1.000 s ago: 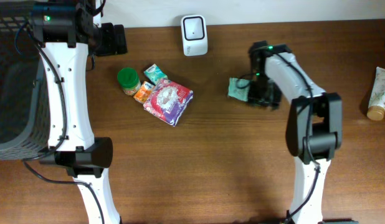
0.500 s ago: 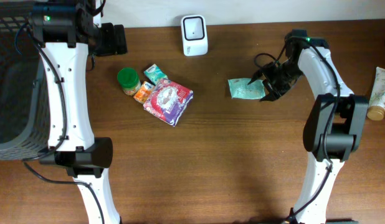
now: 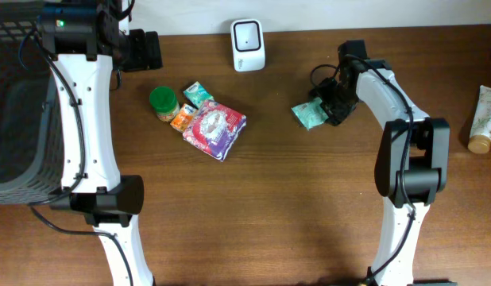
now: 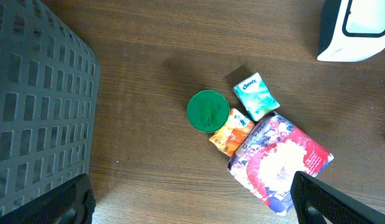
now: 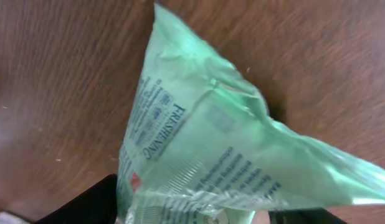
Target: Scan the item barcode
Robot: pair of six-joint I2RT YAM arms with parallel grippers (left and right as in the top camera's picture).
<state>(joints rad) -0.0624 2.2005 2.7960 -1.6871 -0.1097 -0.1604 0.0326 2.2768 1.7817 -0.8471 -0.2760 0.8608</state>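
The green packet (image 3: pixel 307 115) lies on the desk (image 3: pixel 293 206), right of centre, toward the far edge and to the right of the scanner (image 3: pixel 248 44). The right claw (image 3: pixel 326 107) is at the packet's right side. In the right wrist view the packet (image 5: pixel 199 143) fills most of the picture, crinkled, with dark print running along it. The two dark fingers (image 5: pixel 86 202) stand wide apart at the bottom corners with the packet's lower edge between them. The claw is spread open. I cannot tell whether either finger presses on the packet.

The white scanner stands upright at the far edge of the desk, well apart from the packet. To its left and nearer is a small cluster of things. It holds a jar (image 3: pixel 163 101) with a green lid, a teal tissue pack (image 3: pixel 198 94), an orange sachet (image 3: pixel 183 117) and a purple and red bag (image 3: pixel 215 129). The sachet touches the jar and the bag.

The left claw (image 3: pixel 142 49) hangs at the far left above this cluster. Its wrist view shows the fingers (image 4: pixel 74 202) as wide apart as the picture allows, with nothing between them. A dark mesh basket (image 3: pixel 15 103) sits at the left edge. A pale tube (image 3: pixel 484 119) lies at the right edge.
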